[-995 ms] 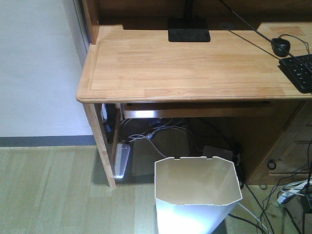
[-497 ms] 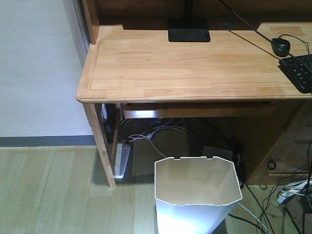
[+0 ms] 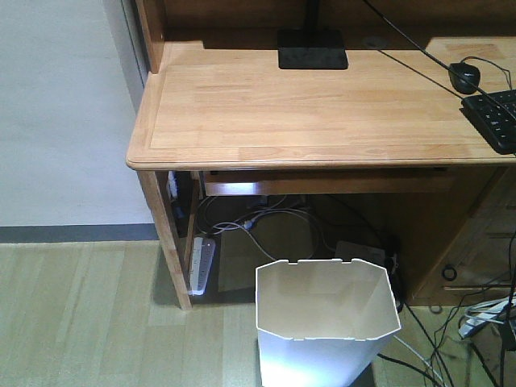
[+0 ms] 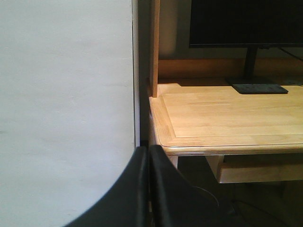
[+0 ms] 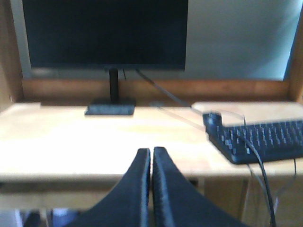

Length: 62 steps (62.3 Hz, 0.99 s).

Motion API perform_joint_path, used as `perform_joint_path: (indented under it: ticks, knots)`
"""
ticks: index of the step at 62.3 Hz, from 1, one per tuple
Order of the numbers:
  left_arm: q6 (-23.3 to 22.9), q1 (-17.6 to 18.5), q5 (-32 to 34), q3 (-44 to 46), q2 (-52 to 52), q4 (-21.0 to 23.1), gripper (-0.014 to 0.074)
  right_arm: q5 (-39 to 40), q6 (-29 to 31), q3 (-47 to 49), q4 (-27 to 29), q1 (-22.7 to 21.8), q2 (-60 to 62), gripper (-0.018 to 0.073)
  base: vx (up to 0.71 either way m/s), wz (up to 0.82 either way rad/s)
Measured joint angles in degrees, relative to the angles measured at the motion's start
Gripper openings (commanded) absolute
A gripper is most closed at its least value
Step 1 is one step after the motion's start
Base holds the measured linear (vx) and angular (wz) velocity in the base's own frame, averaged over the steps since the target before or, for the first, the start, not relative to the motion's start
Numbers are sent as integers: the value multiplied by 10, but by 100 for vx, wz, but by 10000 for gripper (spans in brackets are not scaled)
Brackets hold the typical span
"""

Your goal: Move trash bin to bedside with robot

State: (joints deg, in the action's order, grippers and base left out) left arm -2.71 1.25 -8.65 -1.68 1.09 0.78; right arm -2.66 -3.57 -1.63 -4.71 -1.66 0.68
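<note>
The white trash bin (image 3: 326,322) stands upright on the floor in front of the desk, at the bottom centre-right of the front view; its angular rim has small notches and I see nothing inside. My left gripper (image 4: 148,147) is shut with nothing between its black fingers, raised at the level of the desk's left corner, beside the wall. The right gripper (image 5: 151,149) is also shut and empty, facing the desk edge. Neither gripper shows in the front view, and neither wrist view shows the bin. The bedside is out of view.
A light wooden desk (image 3: 242,113) carries a monitor stand (image 3: 312,50), mouse (image 3: 464,76) and black keyboard (image 3: 493,117). Below it lie a power strip (image 3: 201,264) and tangled cables (image 3: 266,219); more cables (image 3: 476,314) lie at the right. A white wall (image 3: 56,105) stands to the left.
</note>
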Motion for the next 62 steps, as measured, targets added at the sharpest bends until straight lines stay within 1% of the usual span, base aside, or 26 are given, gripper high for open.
perform_joint_path:
  ticks: [8,13,16,24,39,46,62]
  knots:
    - [0,0,0,0,0,0,-6,37,0,0,0,0,0,-11,0,0]
    - [0,0,0,0,0,0,-6,43,0,2,1,0,0,-11,0,0]
    - [0,0,0,0,0,0,-6,37,-1,10,2,0,-6,-11,0,0]
    - [0,0,0,0,0,0,-6,8,-1,70,4,0,-52,-11,0,0]
    - [0,0,0,0,0,0,-6,-62,-1,175,4,0,-196,-11,0,0]
    - [0,0,0,0,0,0,-6,-86,-1,195,4,0,-248,-11,0,0]
    - [0,0,0,0,0,0,-6,-93,-1,198,5,0,-312,-8,0,0]
